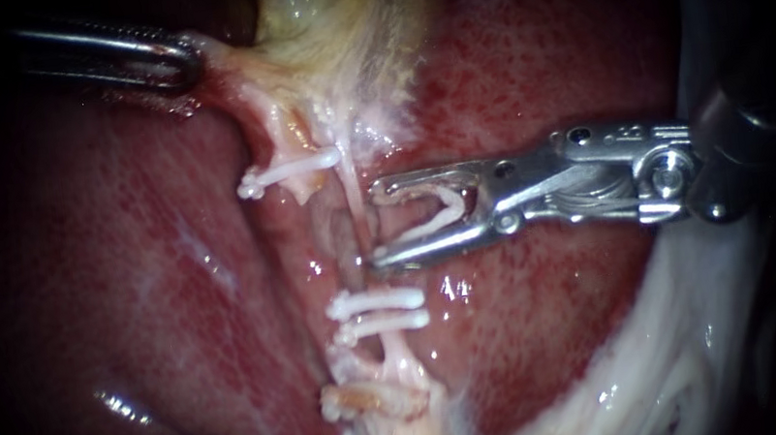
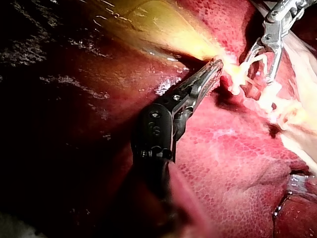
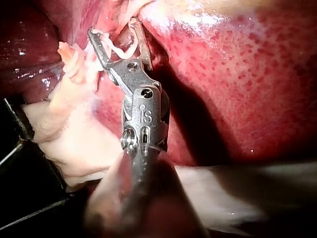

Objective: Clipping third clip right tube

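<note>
The liver (image 1: 527,65) is showing deep red with fine darker speckling, and the gallbladder (image 1: 336,19) is glowing pale yellow. The clips (image 1: 378,301) are gleaming white, like the loaded clip (image 1: 450,203) inside the silvery right instrument (image 1: 377,224). The left instrument (image 1: 180,61) is looking dark grey.

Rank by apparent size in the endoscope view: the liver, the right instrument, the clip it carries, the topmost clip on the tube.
1. liver
2. right instrument
3. carried clip and topmost clip: these look about alike, so they are left unranked.
</note>
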You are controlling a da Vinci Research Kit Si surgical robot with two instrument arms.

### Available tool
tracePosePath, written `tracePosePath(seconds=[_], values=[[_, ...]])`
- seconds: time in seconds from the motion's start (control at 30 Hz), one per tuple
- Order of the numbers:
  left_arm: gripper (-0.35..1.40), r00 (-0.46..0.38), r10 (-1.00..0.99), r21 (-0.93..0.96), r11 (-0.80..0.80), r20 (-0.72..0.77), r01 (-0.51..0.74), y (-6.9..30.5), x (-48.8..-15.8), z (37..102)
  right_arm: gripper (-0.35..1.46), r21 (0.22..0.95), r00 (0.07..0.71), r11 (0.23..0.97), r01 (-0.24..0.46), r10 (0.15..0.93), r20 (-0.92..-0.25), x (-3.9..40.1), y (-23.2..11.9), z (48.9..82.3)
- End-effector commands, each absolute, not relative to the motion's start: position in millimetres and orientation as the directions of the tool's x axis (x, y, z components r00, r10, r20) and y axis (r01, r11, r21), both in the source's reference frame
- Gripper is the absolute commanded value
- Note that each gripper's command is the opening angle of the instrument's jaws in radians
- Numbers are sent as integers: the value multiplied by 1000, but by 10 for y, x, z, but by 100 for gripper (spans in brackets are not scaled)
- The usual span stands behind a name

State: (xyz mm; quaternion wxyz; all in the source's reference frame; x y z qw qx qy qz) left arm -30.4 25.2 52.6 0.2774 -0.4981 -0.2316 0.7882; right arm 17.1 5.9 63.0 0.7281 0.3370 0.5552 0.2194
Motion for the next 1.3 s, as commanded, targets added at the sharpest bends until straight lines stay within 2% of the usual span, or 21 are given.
tracePosePath(seconds=[0.03,0.2,0.4,0.73,1.03,1.3], values=[[-35,-350,668,-642,-739,-657,-206,252,-304,526,49,740,283,670,59,700,-656,173,59,630],[-35,-350,668,-642,-739,-657,-206,252,-304,526,49,762,258,644,60,728,-635,178,59,630],[-35,-350,668,-642,-739,-657,-206,253,-303,529,49,800,220,588,119,770,-599,184,55,622],[-35,-350,667,-642,-739,-657,-205,254,-302,531,49,816,217,547,190,787,-578,197,49,610],[-35,-350,667,-642,-739,-657,-205,254,-301,531,48,818,216,543,191,790,-575,199,51,613],[-35,-350,667,-642,-739,-657,-204,255,-300,533,35,831,221,524,188,802,-555,199,52,613]])
